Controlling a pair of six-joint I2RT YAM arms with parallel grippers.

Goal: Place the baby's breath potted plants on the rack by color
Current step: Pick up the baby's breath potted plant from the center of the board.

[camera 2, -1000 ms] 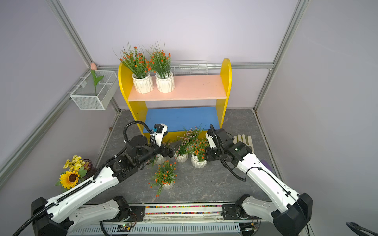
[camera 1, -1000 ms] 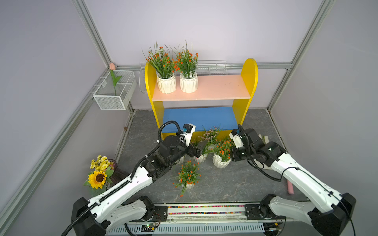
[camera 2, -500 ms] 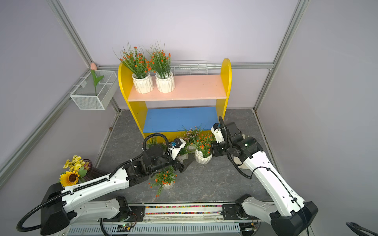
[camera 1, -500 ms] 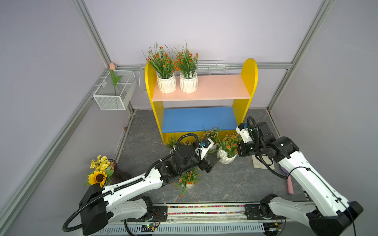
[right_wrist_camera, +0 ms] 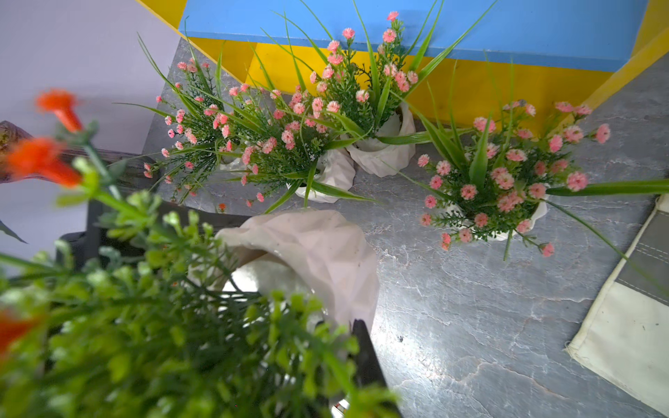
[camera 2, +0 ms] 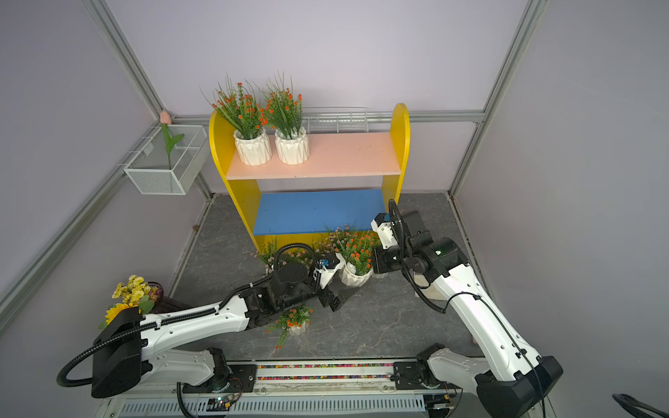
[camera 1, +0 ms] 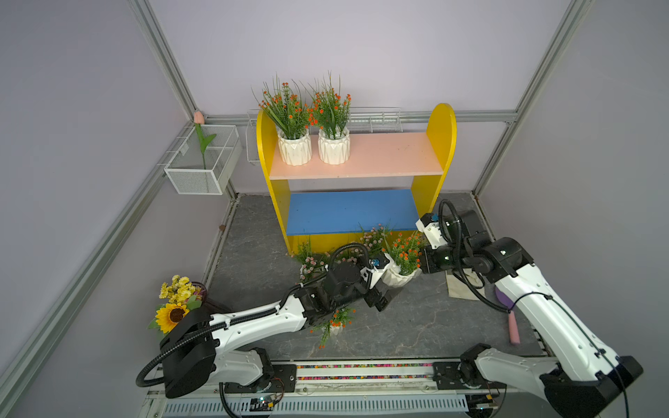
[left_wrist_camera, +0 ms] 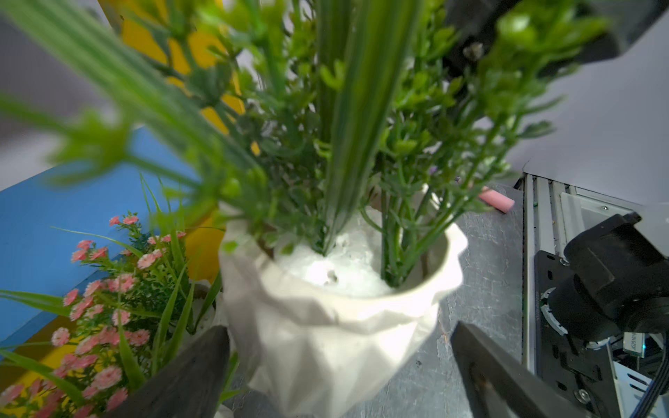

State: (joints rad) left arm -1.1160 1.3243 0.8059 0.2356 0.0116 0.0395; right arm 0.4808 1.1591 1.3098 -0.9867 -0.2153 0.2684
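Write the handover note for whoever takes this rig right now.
Grippers: the right gripper is shut on the rim of a tilted orange-flowered pot. The left gripper is open, jaws either side of that same pot.
Done: two orange pots stand on the pink upper board of the rack.
Left: shelve the held pot and the fourth orange pot, on the floor under the left arm. The four pink-flowered pots sit on the floor before the rack, none shelved.
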